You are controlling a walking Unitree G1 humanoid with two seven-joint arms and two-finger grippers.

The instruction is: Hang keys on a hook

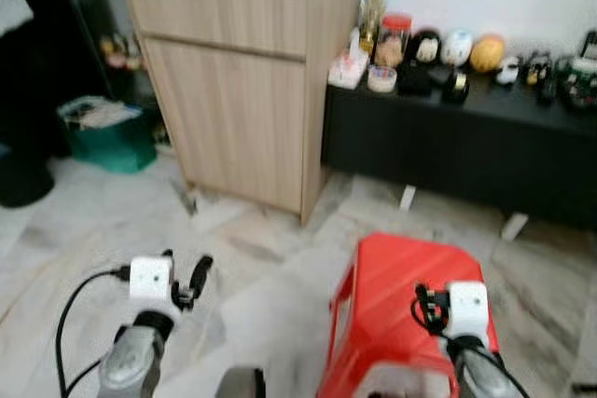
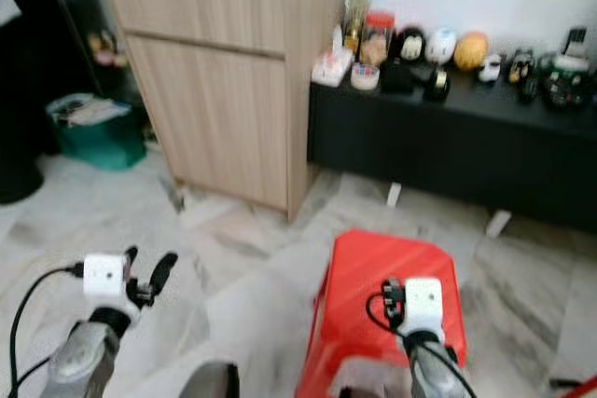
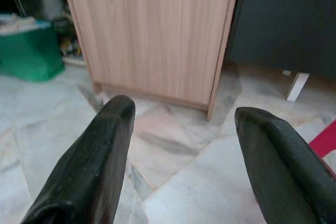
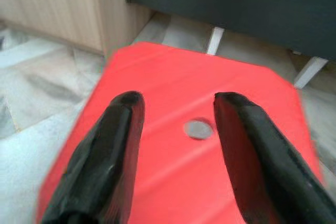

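Task looks barely begun: no keys or hook that I can make out in these blurry views, so both are left to find. Left gripper [image 3: 178, 150] at lower left, fingers apart, empty over the marble floor [image 1: 270, 277]. Right gripper [image 4: 176, 145] at lower right, also spread and empty, above the red stool [image 1: 401, 277].

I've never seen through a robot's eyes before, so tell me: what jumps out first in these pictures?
The bright red plastic stool on the marble floor, directly under the robot's right hand, whose black fingers are spread open. Beyond it stands a tall light-wood cabinet, and to its right a low black bench crowded with small toys and jars. The left hand hangs open over bare floor.
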